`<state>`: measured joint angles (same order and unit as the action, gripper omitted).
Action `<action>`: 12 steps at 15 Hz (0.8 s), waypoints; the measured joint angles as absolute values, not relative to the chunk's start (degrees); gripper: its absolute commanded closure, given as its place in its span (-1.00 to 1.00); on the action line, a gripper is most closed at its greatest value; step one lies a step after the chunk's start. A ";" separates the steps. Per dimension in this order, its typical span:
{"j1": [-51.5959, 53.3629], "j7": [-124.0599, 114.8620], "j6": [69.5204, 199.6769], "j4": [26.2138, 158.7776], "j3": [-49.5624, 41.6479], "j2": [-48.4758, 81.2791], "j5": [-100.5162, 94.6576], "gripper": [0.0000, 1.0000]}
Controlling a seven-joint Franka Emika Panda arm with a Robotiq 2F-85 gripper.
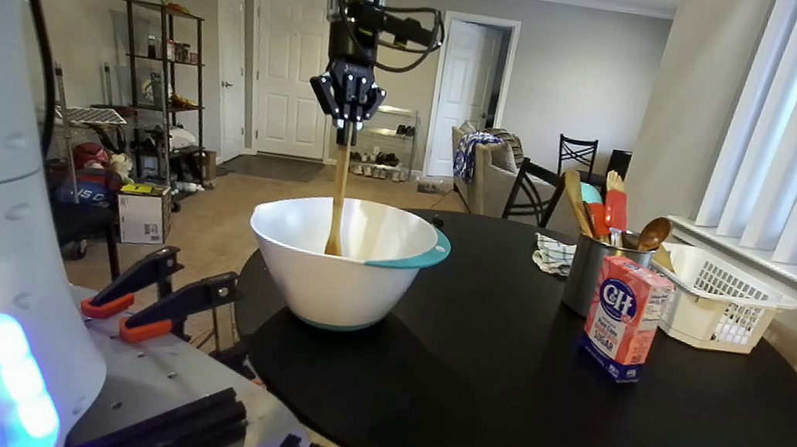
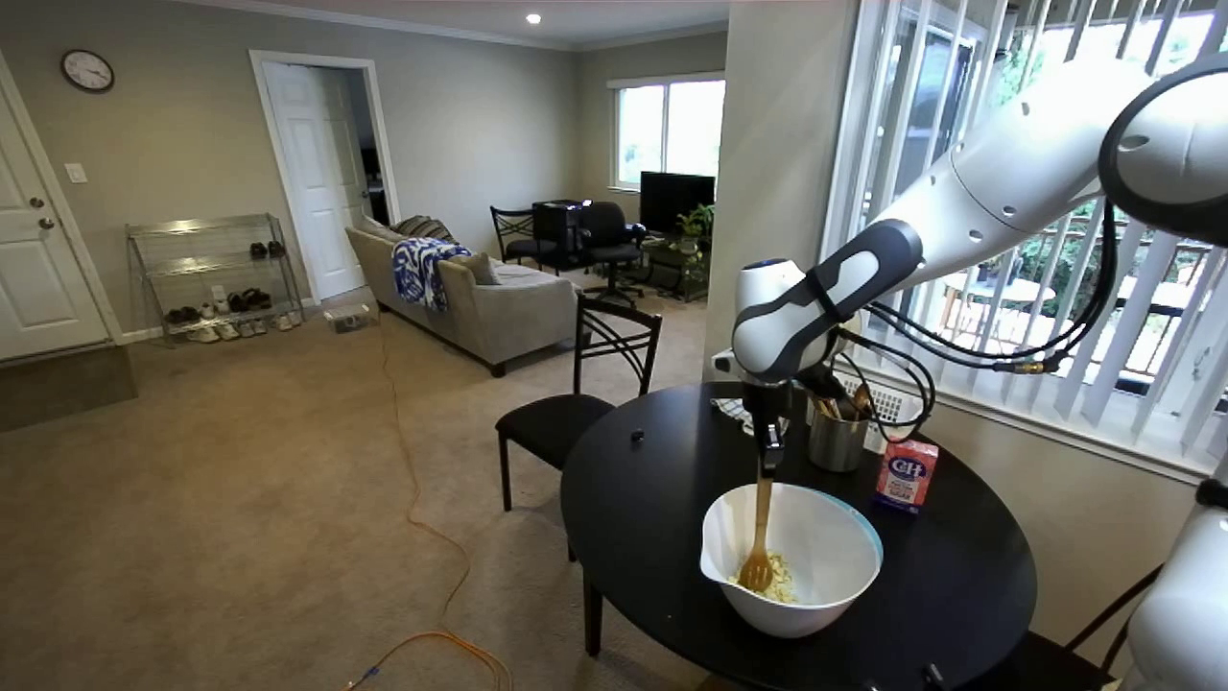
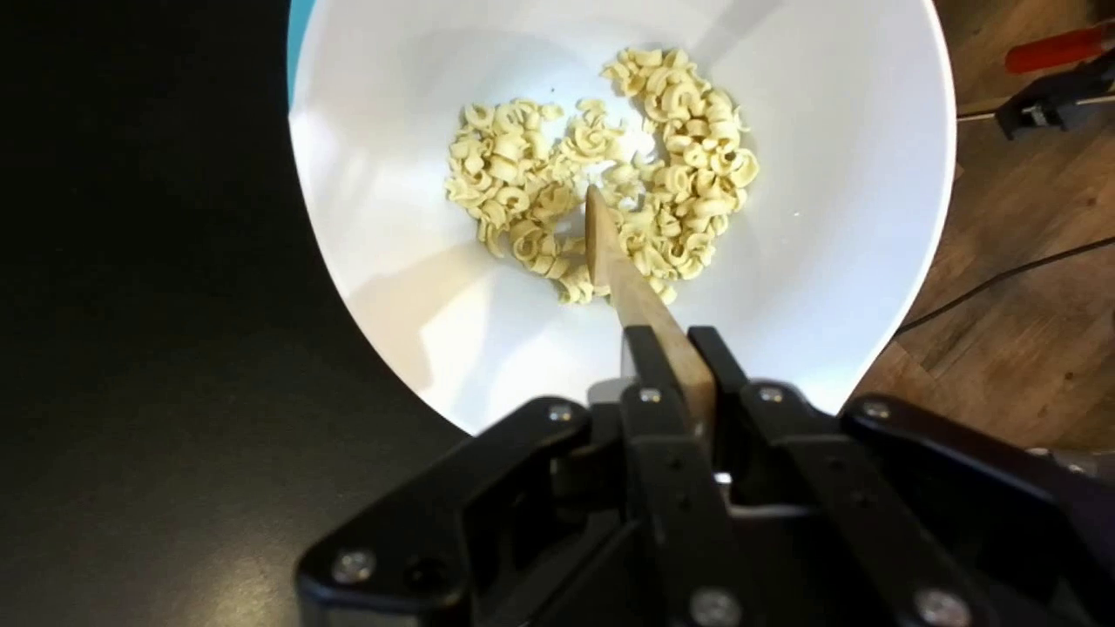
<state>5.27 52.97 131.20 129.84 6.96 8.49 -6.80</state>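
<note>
1. A black two-fingered robotic tool (image 3: 675, 347) grips a long-handled, slotted light-brown wooden spatula (image 2: 762, 528), fingers clamped on either side of the handle.

2. The spatula stands nearly upright, its slotted end down inside a deep white mixing bowl (image 1: 342, 290) with a teal handle and base; the tool hangs above the rim. The bowl sits on a round black tabletop (image 1: 495, 424).

3. Small, pale-yellow curled pieces (image 3: 701, 187), apparently dry pasta, lie on the bowl's floor around the slotted end, heaped to two sides with patches of white between. Whether the wood touches the floor cannot be told.

4. The step in hand appears to be stirring, with the spatula held and set among the pieces. The uneven heaps alone do not settle how far along it is.

5. A further stroke would call for a firm hold and a low sweep through the heaps, handle clear of the rim. Nothing visible steadies the bowl, so hard pressure on its wall could shift it.

6. Apart from the bowl, a pink-and-blue cardboard sugar box (image 1: 625, 318) stands just beside a metal utensil canister (image 1: 583, 277), near a white plastic basket (image 1: 697, 320).
</note>
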 measured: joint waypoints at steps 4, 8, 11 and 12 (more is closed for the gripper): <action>5.34 55.56 126.65 129.84 7.03 8.49 -7.46 0.94; 5.36 56.42 123.15 129.84 7.03 8.50 -9.75 0.94; 5.36 55.58 123.09 129.83 6.95 8.49 -13.02 0.94; 5.37 55.14 123.17 129.83 6.93 8.49 -14.04 0.94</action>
<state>5.37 55.14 123.17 129.83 6.93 8.49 -14.04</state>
